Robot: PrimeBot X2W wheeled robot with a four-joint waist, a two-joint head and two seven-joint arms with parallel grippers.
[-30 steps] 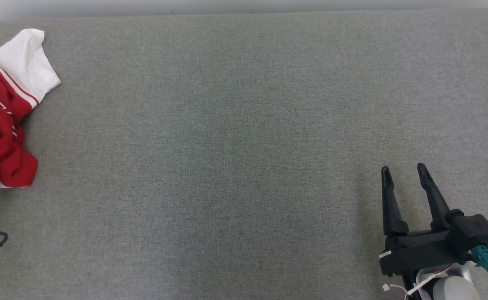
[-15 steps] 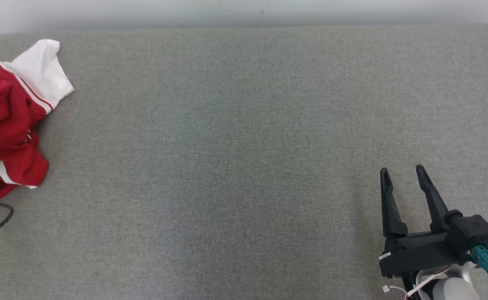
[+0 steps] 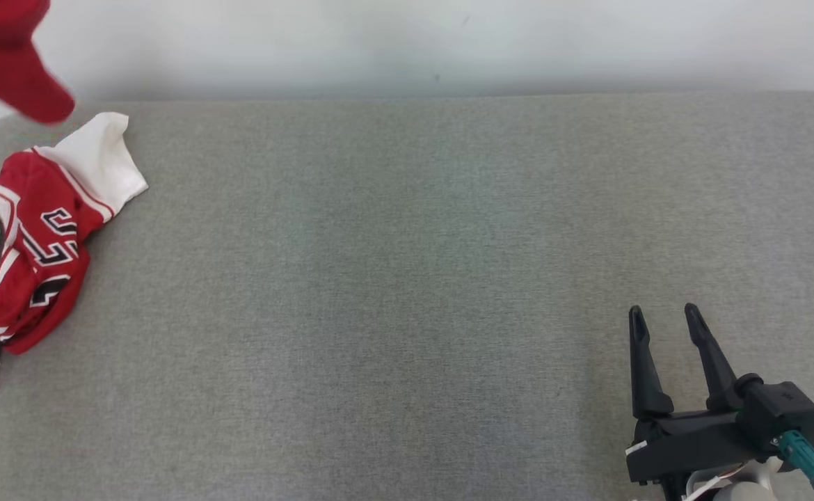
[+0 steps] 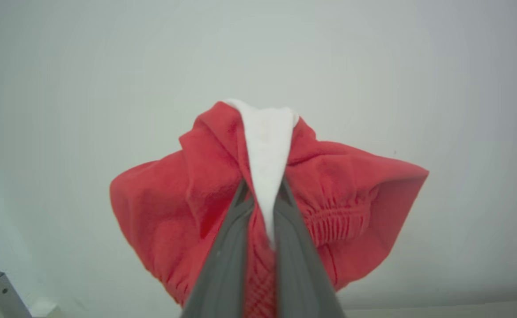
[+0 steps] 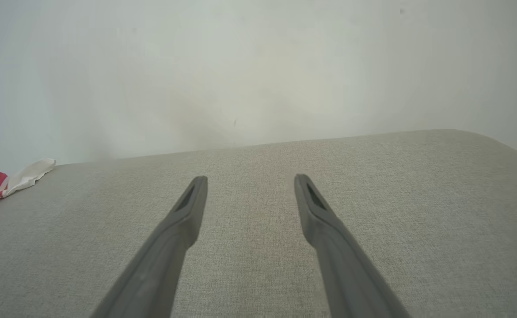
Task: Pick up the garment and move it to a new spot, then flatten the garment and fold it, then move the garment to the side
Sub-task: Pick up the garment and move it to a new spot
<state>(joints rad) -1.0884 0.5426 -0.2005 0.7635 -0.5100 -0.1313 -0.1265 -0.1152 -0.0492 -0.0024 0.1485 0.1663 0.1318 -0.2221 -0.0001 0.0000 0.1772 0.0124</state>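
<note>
Red-and-white jersey garment (image 3: 38,243), soft, light and limp, lies bunched at the left edge of the grey fabric-covered table (image 3: 407,278), with another red-and-white garment raised above it. The fingers of the left gripper (image 4: 262,187) pinch a red and white fold of the raised garment; a hem or shoulder seam would likely hang straighter. Over the table's near right corner the right gripper (image 3: 664,313) hovers, fingers spread and empty. Head view's left edge crops the heap, hiding part of it.

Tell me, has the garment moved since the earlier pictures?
Yes. One whole garment rose off the heap, in front of the wall; left gripper holds it.
</note>
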